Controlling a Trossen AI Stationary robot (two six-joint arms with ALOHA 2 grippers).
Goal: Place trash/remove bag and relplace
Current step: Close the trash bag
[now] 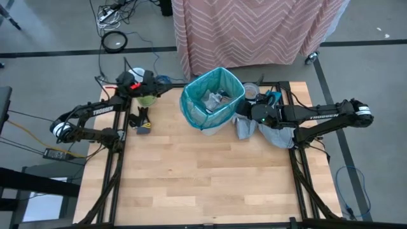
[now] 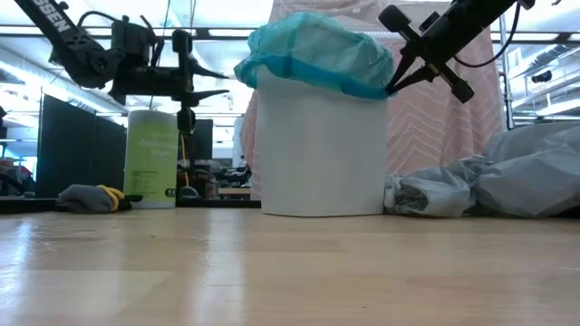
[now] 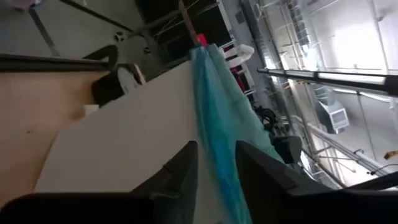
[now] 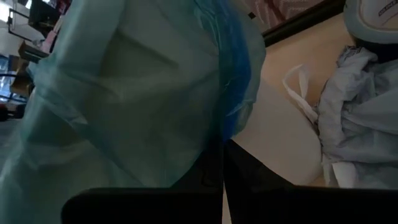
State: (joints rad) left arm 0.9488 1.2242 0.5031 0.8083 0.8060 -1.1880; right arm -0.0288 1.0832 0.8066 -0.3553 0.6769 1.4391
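Note:
A small white bin stands near the table's far edge, lined with the teal bag, whose top is folded over the bin's rim. The trash, pale and dark scraps, lies inside the bag. My right gripper is at the bin's right side, shut on the bag's overhang. My left gripper hovers open to the left of the bin, above a green canister, pointing at the bin and touching nothing. My right gripper pinches the teal bag's folded-over hem between its two fingers at the right side of the bin's rim. It comes from the table's right, slanting down. The bag stays draped over the rim, with the bin standing on the table.
A green wipes canister stands under the left gripper. A yellow-and-dark item lies near it. A pale grey plastic bag is heaped right of the bin. A pink striped cloth hangs beyond the far edge.

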